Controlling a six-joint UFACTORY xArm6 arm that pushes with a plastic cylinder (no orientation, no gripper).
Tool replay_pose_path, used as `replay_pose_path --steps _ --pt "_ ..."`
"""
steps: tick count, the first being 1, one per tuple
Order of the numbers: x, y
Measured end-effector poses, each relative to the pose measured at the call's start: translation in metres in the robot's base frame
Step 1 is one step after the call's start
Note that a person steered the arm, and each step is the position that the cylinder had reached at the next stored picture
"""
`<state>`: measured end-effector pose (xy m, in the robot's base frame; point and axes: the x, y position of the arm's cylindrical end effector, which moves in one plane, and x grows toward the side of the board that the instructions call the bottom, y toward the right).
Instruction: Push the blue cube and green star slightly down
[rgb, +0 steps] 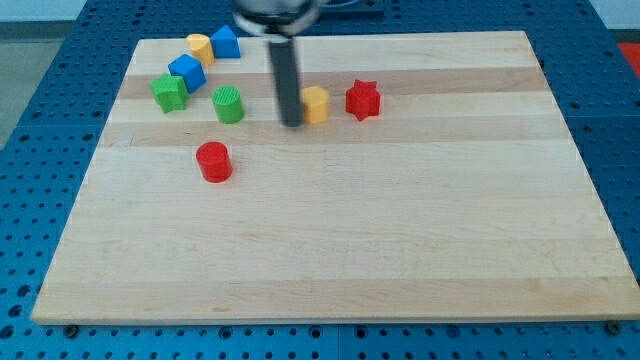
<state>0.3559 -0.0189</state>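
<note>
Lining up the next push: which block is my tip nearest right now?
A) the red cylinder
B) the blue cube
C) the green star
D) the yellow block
D: my tip sits right against the view's left side of the yellow block, well to the right of the blue cube and green star.

Bright, even overhead light; blocks cast small soft shadows on the board (330, 230), and the rod (288, 80) looks motion-blurred.

My tip (293, 123) beside yellow block (316, 104)

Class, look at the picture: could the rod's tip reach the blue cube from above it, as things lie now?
Probably yes, by a detour. My tip sits beside the yellow block, and the yellow cylinder crowds the blue cube from above.
</note>
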Motion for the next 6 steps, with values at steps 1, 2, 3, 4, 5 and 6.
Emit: replay_pose_path --steps 1,2,3,4,5,6 --pt "-0.013 0.043" --pt "-0.011 -0.024" --pt "-0.065 -0.069" --pt "-0.09 -0.106" --pt "-0.107 -0.163" --pt "-0.091 -0.21"
